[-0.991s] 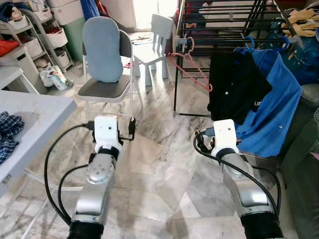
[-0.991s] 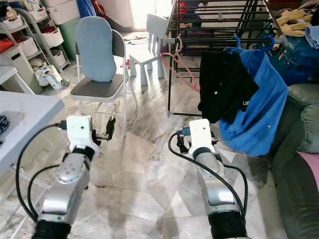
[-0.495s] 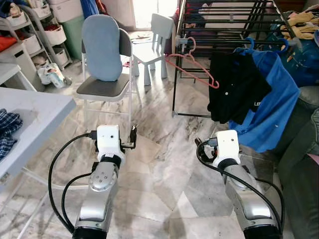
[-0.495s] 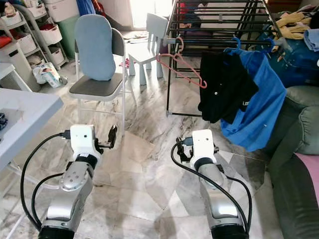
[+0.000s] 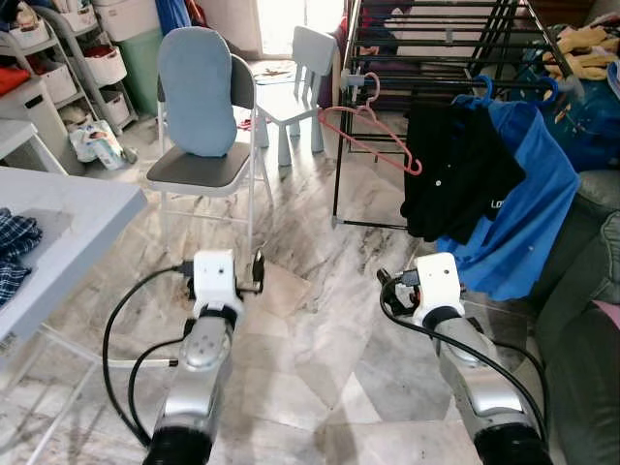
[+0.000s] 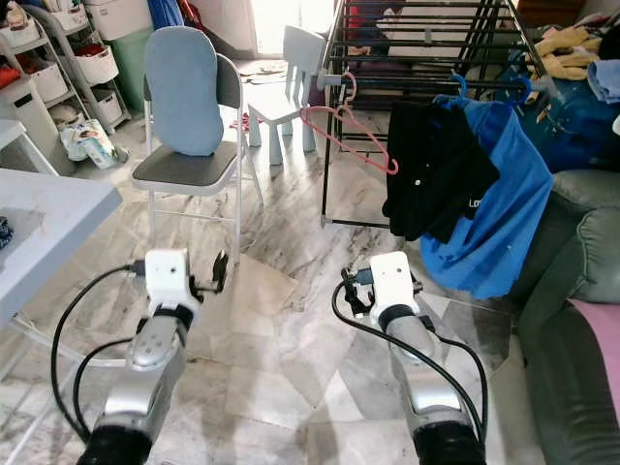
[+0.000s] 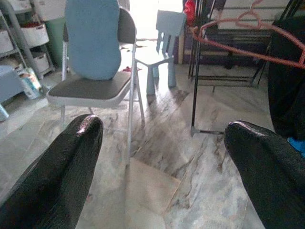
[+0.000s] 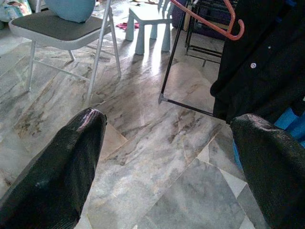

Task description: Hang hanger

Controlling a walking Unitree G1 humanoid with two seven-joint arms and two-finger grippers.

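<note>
Pink hanger [image 5: 373,124] hangs by its hook from the black drying rack [image 5: 436,39] ahead of you, beside a black shirt [image 5: 455,170] and blue shirt [image 5: 528,208]. Your left gripper [image 7: 162,157] and right gripper [image 8: 167,157] hover low over the marble floor [image 5: 310,320], jaws spread apart, holding nothing.

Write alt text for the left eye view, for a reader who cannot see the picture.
A pink hanger hangs empty on a black drying rack beside a black shirt and a blue shirt. In front, the robot's left gripper and right gripper hover over the marble floor, holding nothing. A folding chair stands to the left.
</note>
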